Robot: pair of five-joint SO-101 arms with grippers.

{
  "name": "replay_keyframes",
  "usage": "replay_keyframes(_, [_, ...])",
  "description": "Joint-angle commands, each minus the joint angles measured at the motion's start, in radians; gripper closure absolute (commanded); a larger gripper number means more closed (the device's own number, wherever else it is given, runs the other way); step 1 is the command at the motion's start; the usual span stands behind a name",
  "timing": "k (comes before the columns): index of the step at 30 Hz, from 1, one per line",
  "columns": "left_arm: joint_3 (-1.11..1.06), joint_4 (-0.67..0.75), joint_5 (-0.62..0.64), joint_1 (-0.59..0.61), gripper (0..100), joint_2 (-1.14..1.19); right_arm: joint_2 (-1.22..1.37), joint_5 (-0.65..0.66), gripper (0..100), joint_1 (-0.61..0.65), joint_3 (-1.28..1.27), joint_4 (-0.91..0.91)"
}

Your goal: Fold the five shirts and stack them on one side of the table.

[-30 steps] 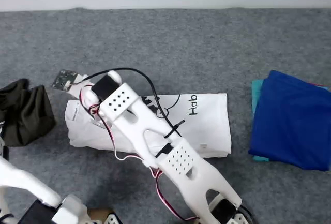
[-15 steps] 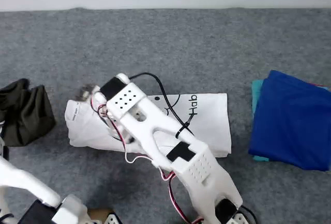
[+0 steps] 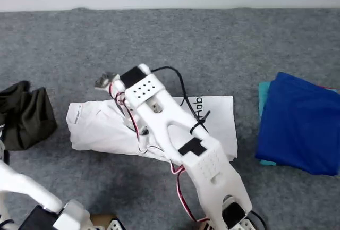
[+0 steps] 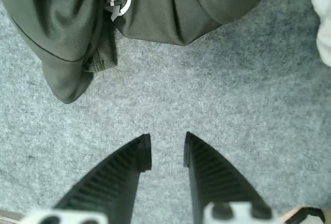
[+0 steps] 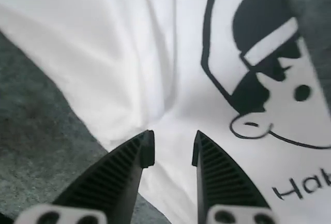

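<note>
A white shirt (image 3: pixel 106 126) with a black cartoon print lies folded at the table's middle. My right arm (image 3: pixel 159 118) stretches over it from the front edge. In the right wrist view my right gripper (image 5: pixel 172 149) hovers just above the white shirt (image 5: pixel 103 43), open by a narrow gap with nothing between its fingers. A crumpled dark olive shirt (image 3: pixel 24 114) lies at the left edge. My left gripper (image 4: pixel 166 151) is open over bare grey table, a short way from the olive shirt (image 4: pixel 150 6). A folded blue shirt (image 3: pixel 300 124) tops a stack at the right.
A teal shirt edge (image 3: pixel 263 94) peeks from under the blue one. The grey felt table (image 3: pixel 175 44) runs to a white wall at the back. My left arm's base (image 3: pixel 32 195) sits at the front left corner.
My right arm has swung to the right and slightly back, from the white shirt's left end toward its middle. The shirt's left end now lies uncovered. The left arm has not moved.
</note>
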State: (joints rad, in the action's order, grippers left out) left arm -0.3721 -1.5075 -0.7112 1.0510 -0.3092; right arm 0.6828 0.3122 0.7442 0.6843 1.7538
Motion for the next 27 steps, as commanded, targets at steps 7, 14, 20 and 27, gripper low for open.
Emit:
replay_keyframes(7, [0.128, -0.247, 0.089, -0.215, 89, -0.032, -0.414, -0.037, 87.3, -0.173, -0.020, 0.045])
replay_keyframes(14, [0.177, -0.247, 0.361, -0.423, 91, -0.032, -0.756, -0.097, 87.4, -0.424, -0.331, 0.044])
replay_keyframes(20, [0.191, -0.245, 0.575, -0.818, 96, -0.031, -1.059, -0.095, 89.5, -0.642, -0.572, 0.041])
replay_keyframes(27, [0.298, -0.140, 0.741, -1.290, 96, -0.018, -1.241, -0.054, 98.5, -0.860, -0.752, 0.041])
